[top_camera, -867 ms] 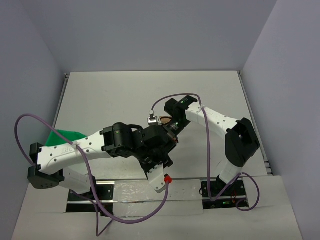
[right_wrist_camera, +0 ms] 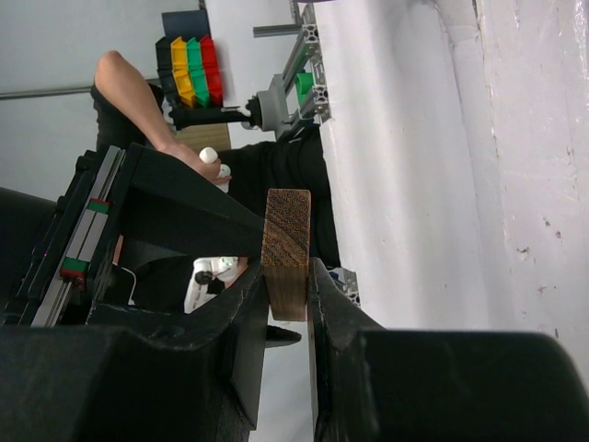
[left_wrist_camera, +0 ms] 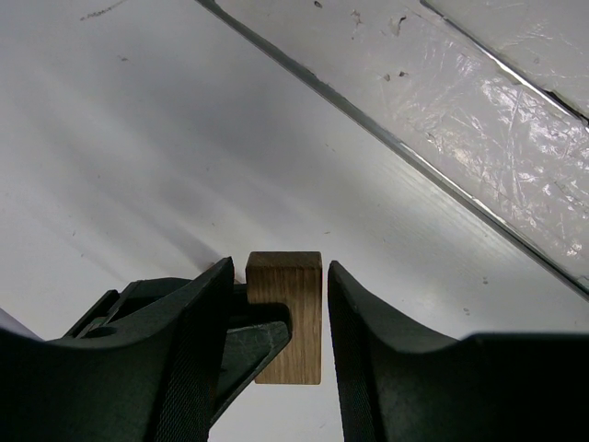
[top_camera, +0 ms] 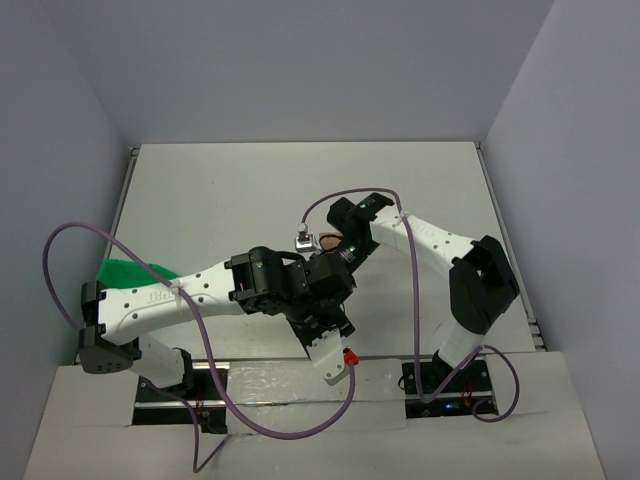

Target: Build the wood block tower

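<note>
Left claw (left_wrist_camera: 281, 269) is part open around a block (left_wrist_camera: 285, 318); right claw (right_wrist_camera: 287, 276) grasps the same block (right_wrist_camera: 287, 244); no tower shows. Stacking seems barely begun.

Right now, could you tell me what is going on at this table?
Only the right arm is holding one small wooden block. The left gripper has the wood block between its fingers, and the right gripper clamps that same block. The arms meet near the middle of the table; a green tray lies partly under the left arm. No stack is visible.
</note>
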